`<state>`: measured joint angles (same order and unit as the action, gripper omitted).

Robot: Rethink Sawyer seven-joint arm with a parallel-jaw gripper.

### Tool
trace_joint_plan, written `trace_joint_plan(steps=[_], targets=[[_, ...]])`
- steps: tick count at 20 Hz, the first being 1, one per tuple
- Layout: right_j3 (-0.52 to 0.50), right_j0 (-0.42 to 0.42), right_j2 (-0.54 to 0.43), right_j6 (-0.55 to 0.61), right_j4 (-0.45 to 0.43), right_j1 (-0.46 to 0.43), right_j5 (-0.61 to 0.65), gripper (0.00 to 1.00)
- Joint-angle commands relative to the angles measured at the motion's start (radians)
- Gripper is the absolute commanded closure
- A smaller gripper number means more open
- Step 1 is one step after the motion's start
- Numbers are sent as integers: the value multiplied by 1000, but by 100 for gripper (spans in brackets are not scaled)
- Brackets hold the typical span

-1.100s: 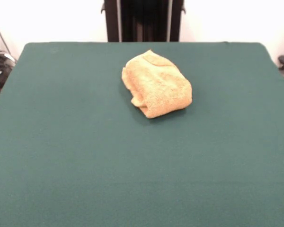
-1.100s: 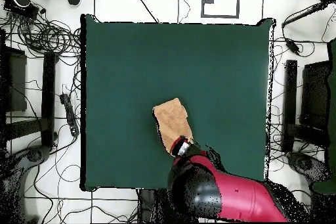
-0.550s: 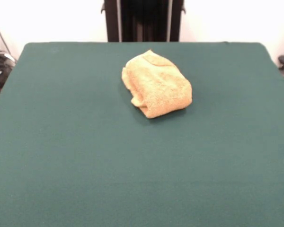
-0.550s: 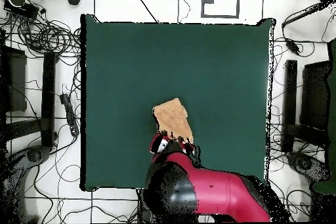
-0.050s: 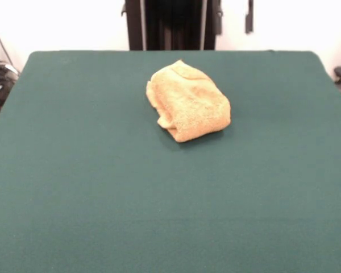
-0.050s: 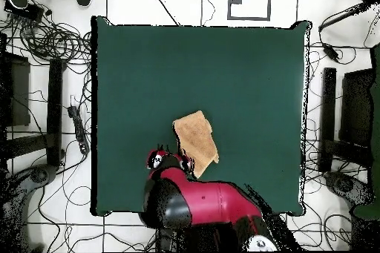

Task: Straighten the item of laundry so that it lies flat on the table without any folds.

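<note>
Gripper fingers could be told apart at the tip of the red-and-black arm [image 6: 200, 209], spread wide open. Golden-orange terry towel [image 5: 187, 101] lay bunched toward the dark green felt table's [image 5: 102, 187] far side; pinching an exposed corner, then pulling outward, seemed best.

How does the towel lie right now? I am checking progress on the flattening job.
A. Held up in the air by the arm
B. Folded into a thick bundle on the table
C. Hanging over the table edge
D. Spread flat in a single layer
B: the towel sits as a bunched, layered bundle on the green table, nothing touching it.
</note>
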<state>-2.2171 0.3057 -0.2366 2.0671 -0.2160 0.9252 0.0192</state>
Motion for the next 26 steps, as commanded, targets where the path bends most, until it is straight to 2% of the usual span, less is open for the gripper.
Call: trace_joint_plan(steps=[1,3,6,9,11,15,18,20,23,26], targets=[[47,-74,49,172,29,-255,-107,0],[52,-85,55,176,45,-266,-116,0],[48,-30,34,124,24,-229,-47,0],[24,67,27,38,-16,-126,69,0],[14,101,36,-4,-27,-68,135,0],[-5,125,38,-58,-15,74,287,0],[-9,134,22,-62,-14,125,347,0],[1,132,18,-37,-33,104,326,0],[45,94,43,47,-81,-64,153,0],[74,24,102,105,-91,-137,60,0]])
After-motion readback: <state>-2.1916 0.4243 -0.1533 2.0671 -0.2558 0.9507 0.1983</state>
